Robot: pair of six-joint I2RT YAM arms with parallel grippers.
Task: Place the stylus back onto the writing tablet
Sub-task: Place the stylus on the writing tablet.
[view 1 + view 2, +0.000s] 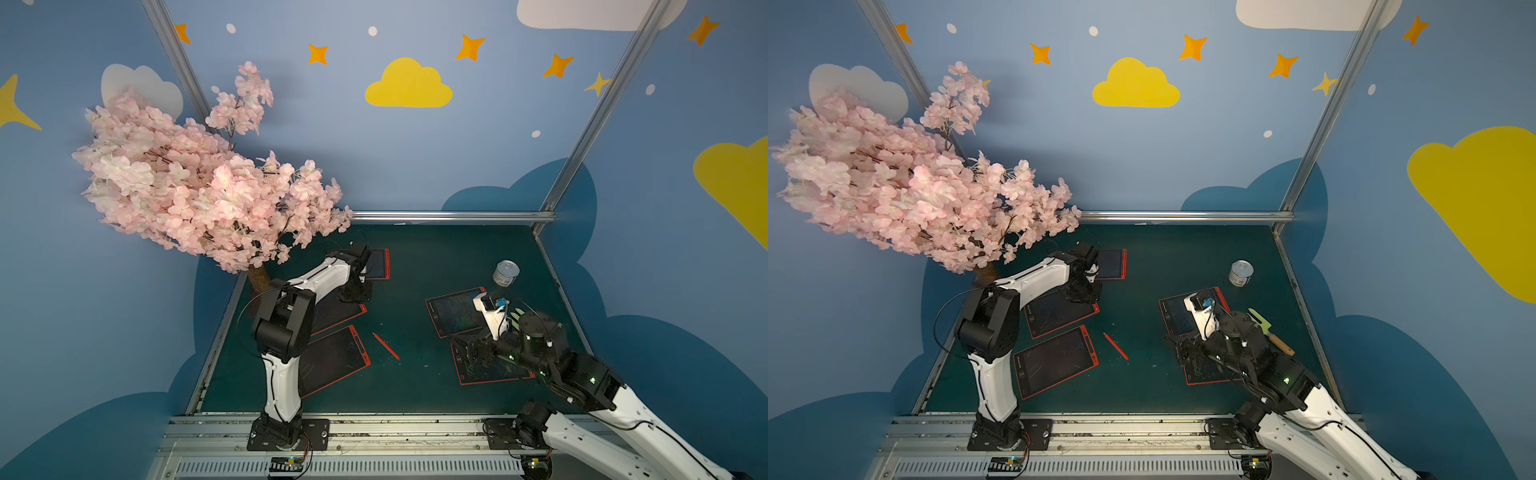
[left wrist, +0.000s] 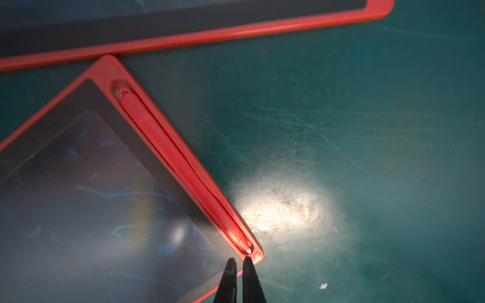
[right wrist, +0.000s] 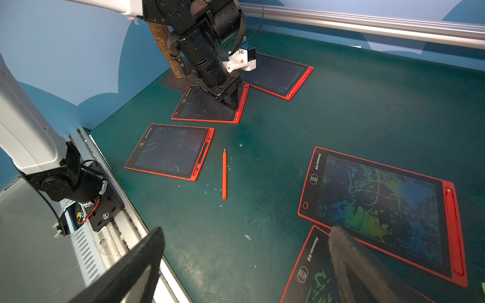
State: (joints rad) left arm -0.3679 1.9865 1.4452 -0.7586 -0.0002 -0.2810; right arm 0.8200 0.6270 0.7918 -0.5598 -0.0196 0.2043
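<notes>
Stylus (image 2: 181,168) lies seated in the edge slot of the tablet (image 2: 78,189) below my left gripper (image 2: 239,259). The jaws are pinched almost together and empty, tips at the tablet's corner just past the stylus point; whether they touch I cannot tell. A second stylus (image 1: 386,346) lies loose on the mat (image 1: 415,395), beside an empty-slotted tablet (image 3: 168,152). My right gripper (image 3: 248,232) gapes wide, holding nothing, near a third tablet (image 3: 380,204).

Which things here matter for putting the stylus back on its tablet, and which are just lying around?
Job: loose stylus; empty-slot tablet; left tool, shut at the middle tablet's corner, by its seated stylus.

Lying about: can; green fork; tree; far tablet and right tablet, styluses docked.
</notes>
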